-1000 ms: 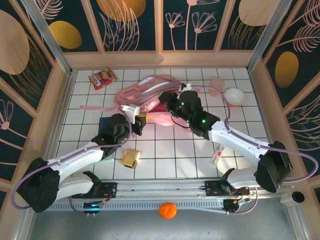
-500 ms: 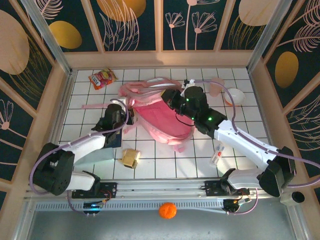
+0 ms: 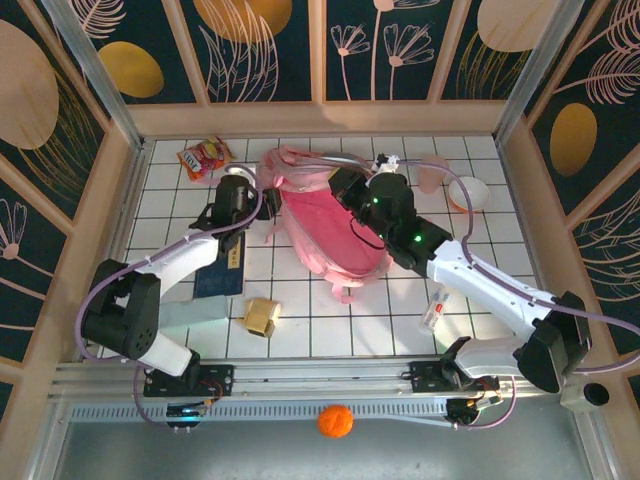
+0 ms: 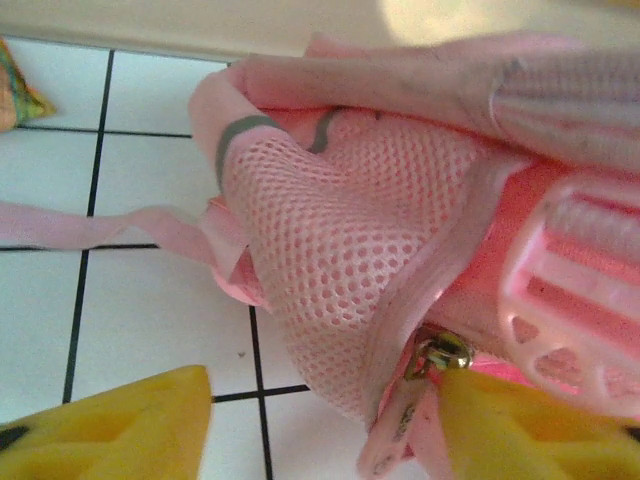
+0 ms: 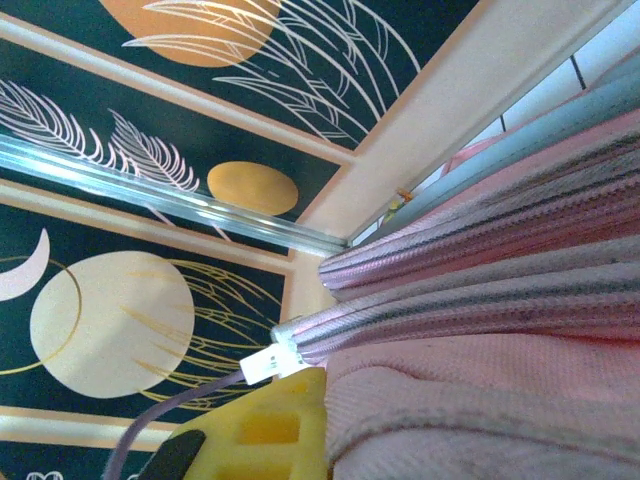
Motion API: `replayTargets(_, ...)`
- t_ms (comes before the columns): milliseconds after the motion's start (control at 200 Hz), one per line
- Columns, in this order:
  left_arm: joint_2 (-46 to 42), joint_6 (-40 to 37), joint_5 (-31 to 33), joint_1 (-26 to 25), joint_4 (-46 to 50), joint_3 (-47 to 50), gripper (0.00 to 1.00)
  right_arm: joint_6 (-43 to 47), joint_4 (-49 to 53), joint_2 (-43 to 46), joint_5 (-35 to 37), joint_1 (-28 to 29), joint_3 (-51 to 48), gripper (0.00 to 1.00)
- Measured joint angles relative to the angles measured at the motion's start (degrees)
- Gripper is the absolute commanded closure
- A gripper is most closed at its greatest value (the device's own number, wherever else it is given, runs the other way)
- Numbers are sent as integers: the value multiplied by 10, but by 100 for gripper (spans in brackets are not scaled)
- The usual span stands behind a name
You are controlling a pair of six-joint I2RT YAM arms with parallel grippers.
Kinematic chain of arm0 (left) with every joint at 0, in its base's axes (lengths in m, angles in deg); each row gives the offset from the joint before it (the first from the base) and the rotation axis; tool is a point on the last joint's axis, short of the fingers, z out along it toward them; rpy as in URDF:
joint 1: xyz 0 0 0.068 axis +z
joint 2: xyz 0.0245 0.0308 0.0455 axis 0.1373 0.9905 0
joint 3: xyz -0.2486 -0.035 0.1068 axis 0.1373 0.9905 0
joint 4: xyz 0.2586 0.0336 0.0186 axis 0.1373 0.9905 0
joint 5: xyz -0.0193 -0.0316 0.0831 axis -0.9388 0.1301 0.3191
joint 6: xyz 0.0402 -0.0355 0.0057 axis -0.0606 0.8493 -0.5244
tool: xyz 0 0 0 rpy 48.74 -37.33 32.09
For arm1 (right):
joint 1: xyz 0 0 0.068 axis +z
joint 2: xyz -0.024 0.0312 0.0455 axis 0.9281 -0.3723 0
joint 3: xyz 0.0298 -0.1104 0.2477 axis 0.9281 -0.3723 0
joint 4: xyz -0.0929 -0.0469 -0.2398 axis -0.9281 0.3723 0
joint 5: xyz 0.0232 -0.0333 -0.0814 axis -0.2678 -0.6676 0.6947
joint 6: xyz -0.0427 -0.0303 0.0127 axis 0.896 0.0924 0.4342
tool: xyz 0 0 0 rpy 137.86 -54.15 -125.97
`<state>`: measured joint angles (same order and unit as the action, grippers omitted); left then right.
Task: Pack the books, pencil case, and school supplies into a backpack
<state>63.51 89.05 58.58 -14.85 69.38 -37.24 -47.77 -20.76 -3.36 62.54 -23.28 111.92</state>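
Backpack (image 3: 330, 235) — glossy pink, mesh side pocket showing — pinched by right end effector (image 3: 342, 188); left end effector (image 4: 322, 410) spread.

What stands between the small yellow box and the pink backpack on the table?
Nothing visible does. Only bare white tiles lie between the box and the near end of the backpack.

you'll see the backpack (image 3: 325, 225) in glossy pink with paler pink mesh. the bench (image 3: 330, 305) is white tile with dark grid lines. the book (image 3: 220, 278) is dark navy with a yellow band, the pencil case (image 3: 190, 312) pale mint, the small box (image 3: 262, 316) tan-yellow, the snack bag (image 3: 204, 157) red-orange. the left fingers (image 4: 110, 425) are yellow. the walls (image 3: 260, 50) are navy with gold discs and pale leaf outlines.
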Motion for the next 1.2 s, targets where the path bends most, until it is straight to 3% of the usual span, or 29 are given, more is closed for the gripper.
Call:
replayTargets(220,-61,50,16,0,95,-16,26,-11,-7,-3,15,13,-37,100)
replayTargets(490,-166,175,4,0,154,28,24,-30,-46,-28,43,26,-51,100)
replayTargets(831,-180,275,-26,0,213,60,24,-59,-106,-96,58,39,-61,100)
replayTargets(896,-184,287,-29,0,218,60,24,-66,-105,-104,54,39,-61,95)
replayTargets(1041,-189,314,-33,0,228,60,24,-87,-70,-107,32,39,-59,75)
replayTargets(1201,-189,344,-49,0,237,62,27,-100,6,-106,-26,39,-59,60)
